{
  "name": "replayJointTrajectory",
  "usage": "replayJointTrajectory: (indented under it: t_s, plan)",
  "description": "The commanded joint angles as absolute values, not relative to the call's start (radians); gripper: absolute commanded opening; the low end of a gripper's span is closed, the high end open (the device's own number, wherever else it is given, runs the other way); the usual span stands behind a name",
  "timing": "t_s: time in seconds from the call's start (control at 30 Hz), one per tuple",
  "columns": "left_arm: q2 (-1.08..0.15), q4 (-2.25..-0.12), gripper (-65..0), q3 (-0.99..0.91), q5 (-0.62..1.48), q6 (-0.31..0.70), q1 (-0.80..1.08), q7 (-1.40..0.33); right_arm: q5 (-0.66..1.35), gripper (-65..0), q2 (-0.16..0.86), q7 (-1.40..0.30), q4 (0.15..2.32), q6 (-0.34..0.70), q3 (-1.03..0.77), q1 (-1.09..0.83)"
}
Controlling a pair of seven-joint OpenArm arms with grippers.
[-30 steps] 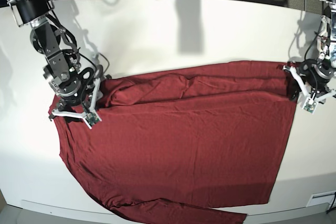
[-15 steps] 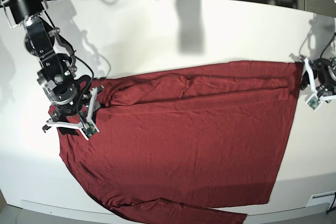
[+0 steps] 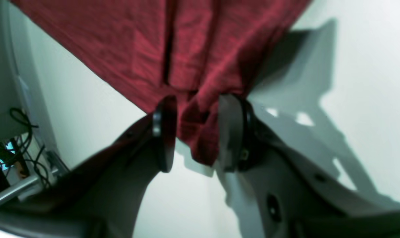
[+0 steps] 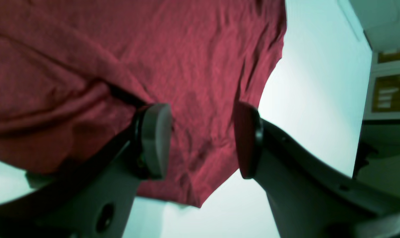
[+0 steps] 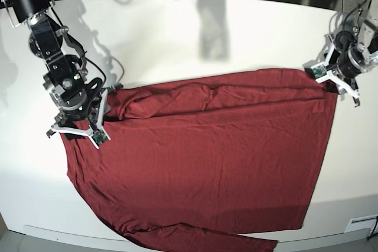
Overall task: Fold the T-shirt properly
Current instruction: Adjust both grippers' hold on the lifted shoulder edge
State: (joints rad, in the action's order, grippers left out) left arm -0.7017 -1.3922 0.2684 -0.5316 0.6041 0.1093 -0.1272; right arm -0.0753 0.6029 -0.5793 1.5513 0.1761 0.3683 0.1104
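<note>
A: T-shirt [image 5: 207,157], dark red and long-sleeved, lay spread across the white table [image 5: 177,33], one sleeve trailing off the near edge. Where were the grippers?

B: At its two far corners. The left gripper [image 3: 195,132] straddled a bunched corner of cloth; its pads [image 3: 165,132] stood partly apart, and whether they actually pinched the fabric could not be told. The right gripper [image 4: 201,140] stood partly open over the opposite corner, holding nothing.

A: What could have gone wrong?

B: Probably an uneven pickup. If one side gripped only a thin fold and the other missed, the soft knit could have slipped free or dragged crooked, wrinkling the fold. The hanging sleeve might also have pulled the shirt toward the table edge.
</note>
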Motion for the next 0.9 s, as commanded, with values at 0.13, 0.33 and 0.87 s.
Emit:
replayJointTrajectory:
  t_s: [0.13, 0.33, 0.87]
  plan:
    - [-0.728, -1.346, -43.5, 0.278, -0.527, 0.635, 0.103, -0.155, -0.088, -34.4, 0.617, -0.576, 1.568, 0.165, 0.36, 0.13]
    - [-0.847, -1.426, -43.5, 0.276, -0.323, 0.645, 0.105, -0.184, -0.043, -34.5, 0.606, -0.575, 1.556, 0.165, 0.36, 0.13]
    - [-0.88, -1.53, -43.5, 0.276, -0.266, 0.616, 0.182, -0.167, -0.025, -34.5, 0.606, -0.585, 1.553, 0.167, 0.36, 0.13]
